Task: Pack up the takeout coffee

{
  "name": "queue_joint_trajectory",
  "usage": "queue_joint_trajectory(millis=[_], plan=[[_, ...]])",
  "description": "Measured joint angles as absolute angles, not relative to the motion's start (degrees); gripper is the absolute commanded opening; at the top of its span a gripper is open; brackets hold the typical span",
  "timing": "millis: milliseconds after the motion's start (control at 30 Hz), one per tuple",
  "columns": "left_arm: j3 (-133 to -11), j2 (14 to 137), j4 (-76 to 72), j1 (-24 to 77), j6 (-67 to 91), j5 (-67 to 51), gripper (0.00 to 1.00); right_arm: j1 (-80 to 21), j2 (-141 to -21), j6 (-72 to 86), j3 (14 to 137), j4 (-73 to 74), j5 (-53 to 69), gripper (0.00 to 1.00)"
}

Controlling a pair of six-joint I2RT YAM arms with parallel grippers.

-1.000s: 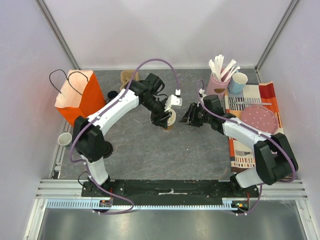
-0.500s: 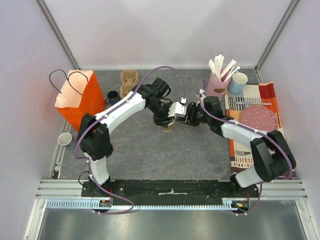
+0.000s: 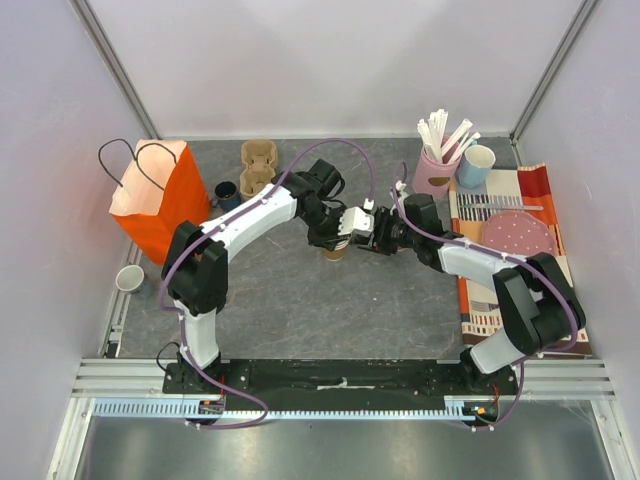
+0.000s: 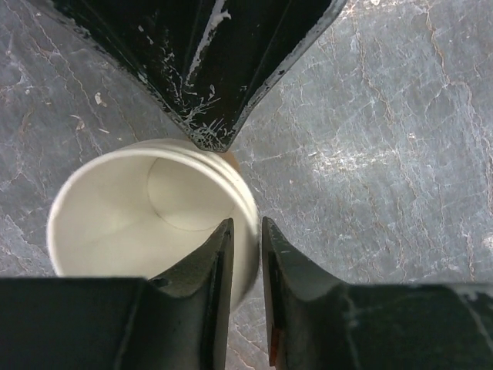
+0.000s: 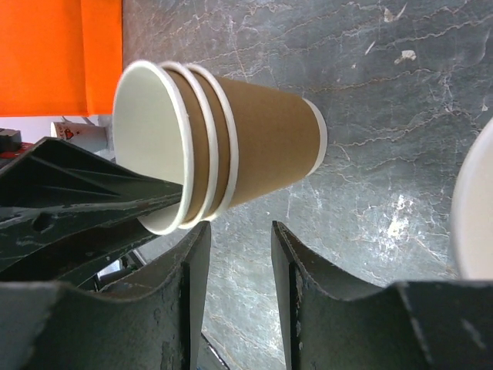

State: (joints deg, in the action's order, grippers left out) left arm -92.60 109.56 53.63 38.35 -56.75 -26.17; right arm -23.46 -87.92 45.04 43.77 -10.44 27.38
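Observation:
A stack of three nested brown kraft cups (image 3: 335,250), cream-white inside, stands on the grey table (image 3: 300,300) mid-scene. From above its open mouth (image 4: 146,223) fills the left wrist view; side-on the stack (image 5: 262,146) lies across the right wrist view. My left gripper (image 4: 245,223) straddles the rim, one finger inside and one outside, shut on the cup wall. My right gripper (image 5: 239,227) is open just right of the stack, nothing between its fingers, one fingertip near the rims. It also shows as a black wedge, the right gripper (image 4: 216,77).
An orange paper bag (image 3: 155,195) stands open at the left, with a cardboard cup carrier (image 3: 258,165) and a dark blue mug (image 3: 226,190) behind. At the right are a pink holder of sticks (image 3: 437,170), a light blue cup (image 3: 477,165) and a pink plate (image 3: 518,235) on striped cloth.
My right gripper has moved only slightly, still beside the cup stack. The left gripper's jaws have narrowed onto the cup rim.

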Motion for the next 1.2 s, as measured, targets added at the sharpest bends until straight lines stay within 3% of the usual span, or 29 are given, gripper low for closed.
queue_joint_trajectory(millis=[100,267,433,700,900,1200], plan=[[-92.60,109.71,53.60,38.35,-56.69,-26.09,0.19,-23.46,-88.95,45.21,43.81,-10.66,27.38,0.45],[-93.01,109.73,54.13,38.35,-56.38,-27.20,0.43,-23.46,-89.93,45.30,44.18,-10.81,27.40,0.45],[-94.28,109.75,54.52,38.33,-55.96,-27.55,0.43,-23.46,-89.97,45.28,44.66,-10.94,27.40,0.45],[-95.85,109.80,54.72,38.33,-55.35,-27.07,0.28,-23.46,-90.02,45.28,45.25,-11.11,27.44,0.44],[-95.85,110.10,54.94,38.33,-54.92,-26.81,0.02,-23.49,-90.94,45.28,46.15,-11.14,27.88,0.45],[-97.25,110.13,55.46,38.09,-51.75,-25.89,0.02,-23.51,-91.24,46.30,46.57,-11.86,28.62,0.44]])
